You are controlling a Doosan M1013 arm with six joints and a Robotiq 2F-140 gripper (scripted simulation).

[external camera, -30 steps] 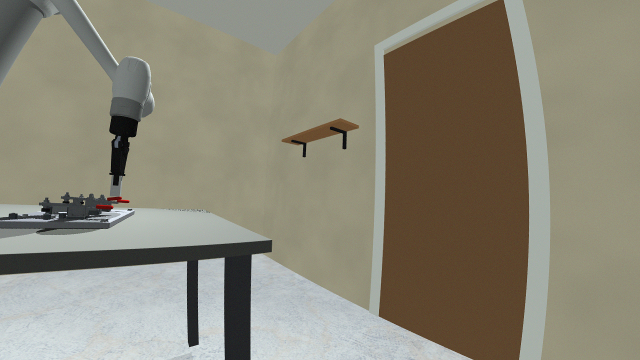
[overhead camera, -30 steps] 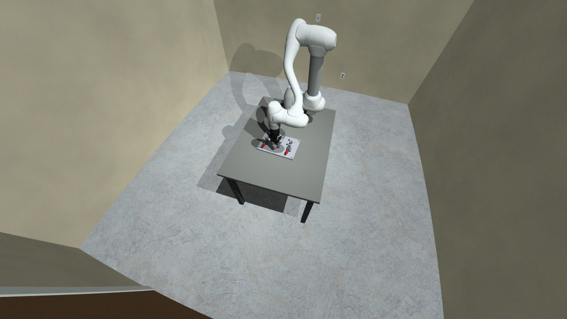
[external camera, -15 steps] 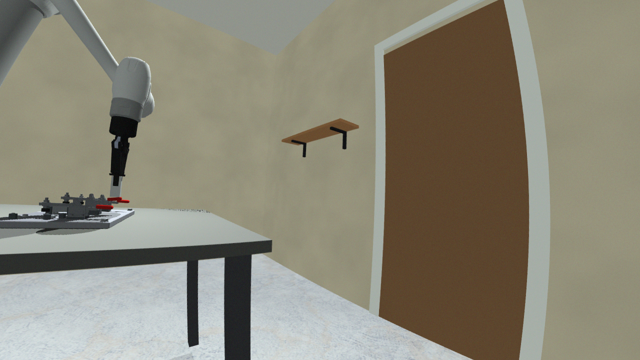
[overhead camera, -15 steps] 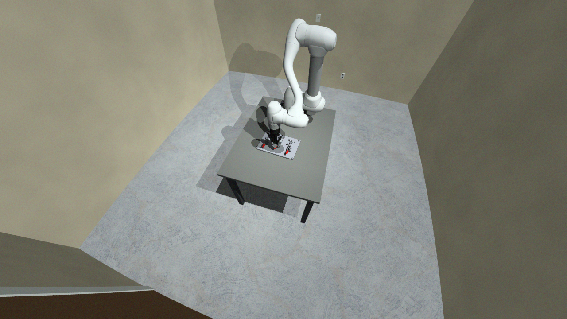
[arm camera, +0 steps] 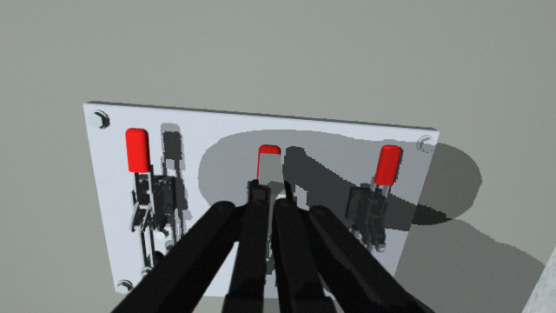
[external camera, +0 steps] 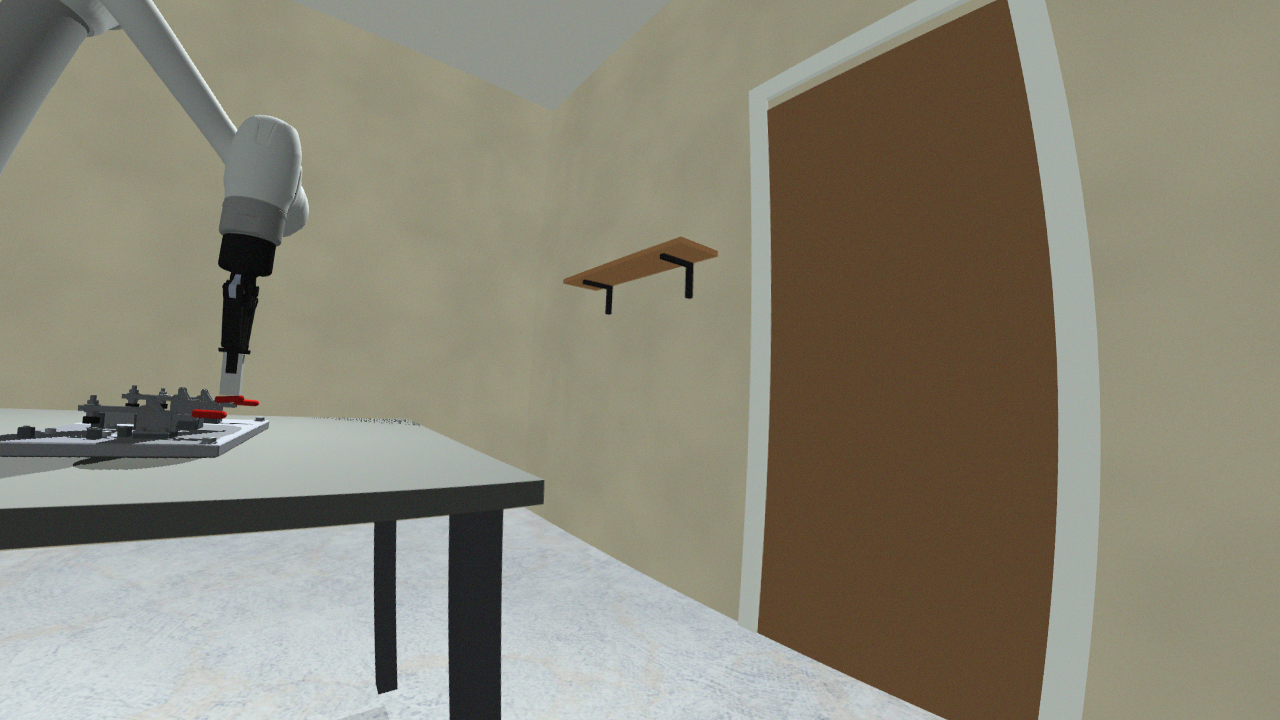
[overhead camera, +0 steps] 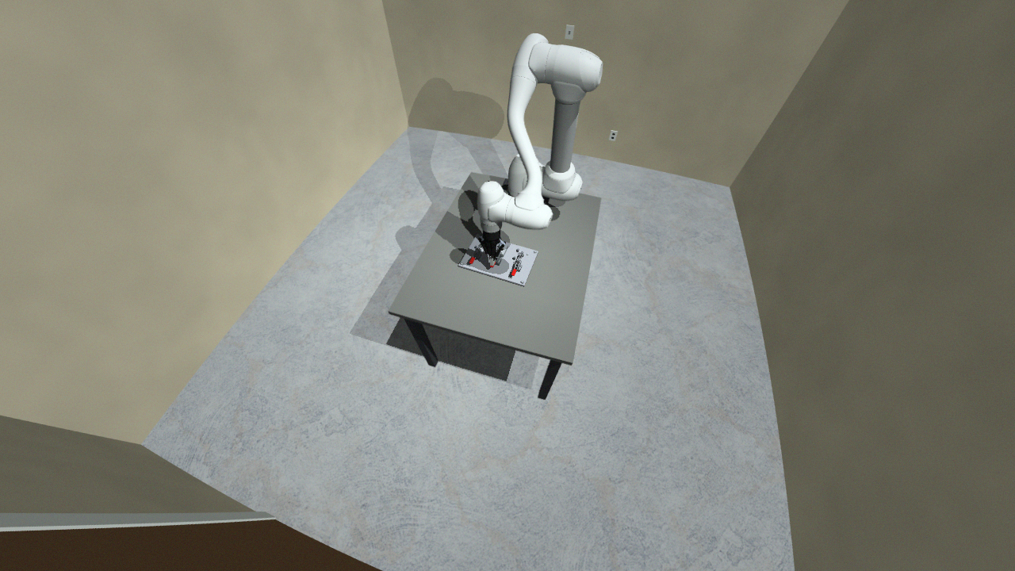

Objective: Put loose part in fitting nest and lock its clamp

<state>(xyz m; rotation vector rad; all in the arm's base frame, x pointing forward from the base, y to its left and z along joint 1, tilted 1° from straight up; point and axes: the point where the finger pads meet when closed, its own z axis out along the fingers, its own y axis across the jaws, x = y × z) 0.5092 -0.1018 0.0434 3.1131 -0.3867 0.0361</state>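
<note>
The white fixture plate (overhead camera: 496, 266) (external camera: 131, 437) (arm camera: 217, 143) lies on the grey table and carries three toggle clamps with red handles. In the wrist view these are the left handle (arm camera: 137, 149), the middle handle (arm camera: 269, 149) and the right handle (arm camera: 387, 164). My gripper (arm camera: 268, 169) is shut with nothing between the fingers. It points straight down, and its pale fingertip pads cover most of the middle handle. In the side view the tips (external camera: 230, 385) sit right at a red handle (external camera: 237, 401) that lies about level. My fingers hide the middle nest, and I cannot make out the loose part.
The fixture sits near the table's middle in the top view, and the arm's base (overhead camera: 561, 181) stands at the table's far end. A wall shelf (external camera: 640, 264) and a brown door (external camera: 904, 358) are well away from the table.
</note>
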